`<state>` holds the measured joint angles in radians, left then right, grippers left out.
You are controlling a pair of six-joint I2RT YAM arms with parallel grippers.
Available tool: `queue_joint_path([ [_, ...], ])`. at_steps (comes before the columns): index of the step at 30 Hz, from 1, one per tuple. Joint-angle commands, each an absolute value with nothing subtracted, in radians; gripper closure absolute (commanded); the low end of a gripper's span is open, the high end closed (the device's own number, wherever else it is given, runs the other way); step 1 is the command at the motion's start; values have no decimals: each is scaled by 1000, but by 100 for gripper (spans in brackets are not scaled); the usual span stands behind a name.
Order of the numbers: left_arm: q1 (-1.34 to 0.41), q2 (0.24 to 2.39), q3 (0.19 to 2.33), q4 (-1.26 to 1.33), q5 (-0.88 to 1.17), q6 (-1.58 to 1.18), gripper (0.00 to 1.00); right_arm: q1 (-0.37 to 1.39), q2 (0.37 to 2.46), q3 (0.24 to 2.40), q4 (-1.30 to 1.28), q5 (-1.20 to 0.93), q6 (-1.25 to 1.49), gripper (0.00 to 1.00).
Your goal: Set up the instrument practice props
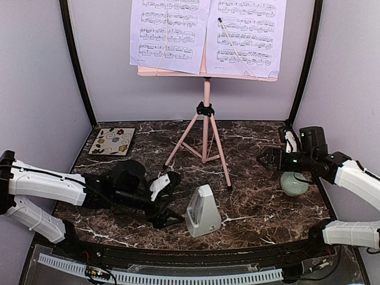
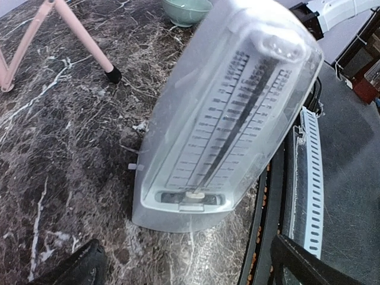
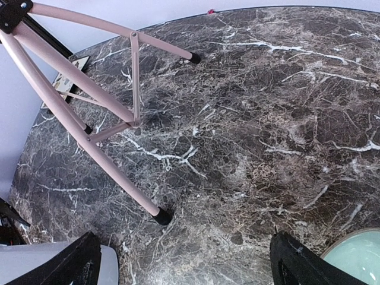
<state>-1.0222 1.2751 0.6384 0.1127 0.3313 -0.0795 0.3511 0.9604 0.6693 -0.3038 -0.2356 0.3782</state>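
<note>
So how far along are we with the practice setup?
Looks done: the pink music stand stands upright with two sheet-music pages on its desk, and the metronome sits upright on the table in front. In hand: nothing; the left gripper is open beside the metronome, the right gripper open near the green bowl. Left: at most a final nudge of the metronome, I'd guess.
</note>
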Motion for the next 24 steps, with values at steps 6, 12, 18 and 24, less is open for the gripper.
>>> queue_joint_path([
  [6,-1159,1512,654,440,145,-64,1,360,954,710,-350,-263,324,0],
  [12,-1180,1633,680,560,62,-73,1,359,944,721,-369,-263,300,0],
  [18,-1180,1719,735,606,2,-61,2,360,939,735,-368,-265,294,0],
  [24,-1177,1756,731,659,-22,-82,4,360,941,752,-362,-285,279,0],
])
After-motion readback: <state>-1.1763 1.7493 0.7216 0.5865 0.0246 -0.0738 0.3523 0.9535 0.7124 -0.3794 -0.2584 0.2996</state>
